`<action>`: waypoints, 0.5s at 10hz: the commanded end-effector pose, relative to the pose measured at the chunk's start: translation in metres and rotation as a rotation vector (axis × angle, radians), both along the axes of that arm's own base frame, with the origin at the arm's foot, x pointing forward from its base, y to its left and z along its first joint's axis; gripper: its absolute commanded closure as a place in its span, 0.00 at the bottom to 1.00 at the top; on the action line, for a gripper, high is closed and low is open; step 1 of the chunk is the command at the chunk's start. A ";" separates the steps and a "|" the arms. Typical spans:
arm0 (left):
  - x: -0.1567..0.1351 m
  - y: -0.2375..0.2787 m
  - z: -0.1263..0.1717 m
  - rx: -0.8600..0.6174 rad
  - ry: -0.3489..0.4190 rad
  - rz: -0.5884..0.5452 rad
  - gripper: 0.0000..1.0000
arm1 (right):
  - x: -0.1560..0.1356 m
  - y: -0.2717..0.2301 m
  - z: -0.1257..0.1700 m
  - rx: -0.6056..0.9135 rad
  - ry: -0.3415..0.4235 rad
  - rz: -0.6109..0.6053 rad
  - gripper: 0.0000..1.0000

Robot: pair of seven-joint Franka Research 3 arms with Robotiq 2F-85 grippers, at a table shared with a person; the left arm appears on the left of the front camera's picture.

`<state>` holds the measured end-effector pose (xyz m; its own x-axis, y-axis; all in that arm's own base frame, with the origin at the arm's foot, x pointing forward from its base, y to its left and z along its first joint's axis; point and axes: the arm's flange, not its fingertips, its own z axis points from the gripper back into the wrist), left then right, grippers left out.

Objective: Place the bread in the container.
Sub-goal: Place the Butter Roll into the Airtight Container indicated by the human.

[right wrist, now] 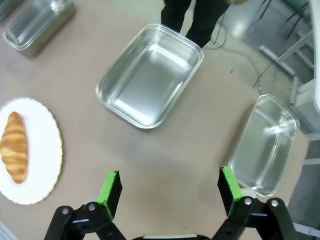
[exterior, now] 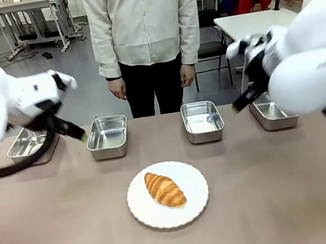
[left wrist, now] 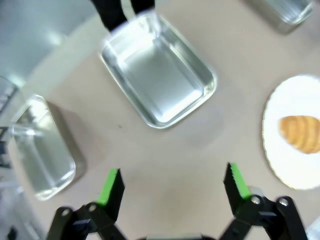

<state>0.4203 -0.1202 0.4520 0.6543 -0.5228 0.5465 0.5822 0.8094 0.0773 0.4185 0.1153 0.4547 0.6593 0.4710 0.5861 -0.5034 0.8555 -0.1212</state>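
Observation:
The bread [exterior: 165,189], a golden-brown croissant, lies on a round white plate [exterior: 193,208] at the table's middle front. Several look-alike steel containers stand in a row behind it: far left [exterior: 29,144], left of centre [exterior: 108,137], right of centre [exterior: 203,121], far right [exterior: 272,113]. My left gripper [exterior: 78,132] hovers open between the two left containers; its wrist view shows the open left gripper [left wrist: 172,182], a container [left wrist: 160,75] ahead and the bread [left wrist: 300,132] at the right. My right gripper [exterior: 239,104] hangs open between the two right containers, its open fingers [right wrist: 170,185] below a container [right wrist: 150,75], the bread [right wrist: 14,146] at left.
A person [exterior: 146,31] stands at the far edge, hands [exterior: 118,89] hanging beside the body. Bare tabletop [exterior: 55,227] lies on both sides of the plate. Further containers show at the wrist views' edges [left wrist: 42,150] [right wrist: 265,145].

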 end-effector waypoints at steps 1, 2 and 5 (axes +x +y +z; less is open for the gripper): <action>0.019 0.051 0.040 -0.045 0.051 -0.064 0.00 | 0.016 -0.054 0.039 0.075 0.005 0.028 0.00; 0.024 0.076 0.053 -0.080 0.059 -0.104 0.00 | 0.022 -0.083 0.047 0.110 0.004 0.063 0.00; 0.040 0.162 0.079 -0.207 0.028 -0.285 0.00 | 0.042 -0.163 0.048 0.210 0.036 0.125 0.00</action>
<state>0.4442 0.0270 0.5370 0.5431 -0.5576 0.6278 0.7469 0.6625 -0.0576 0.4421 -0.0351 0.5102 0.6289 0.4115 0.6597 -0.5729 0.8188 0.0354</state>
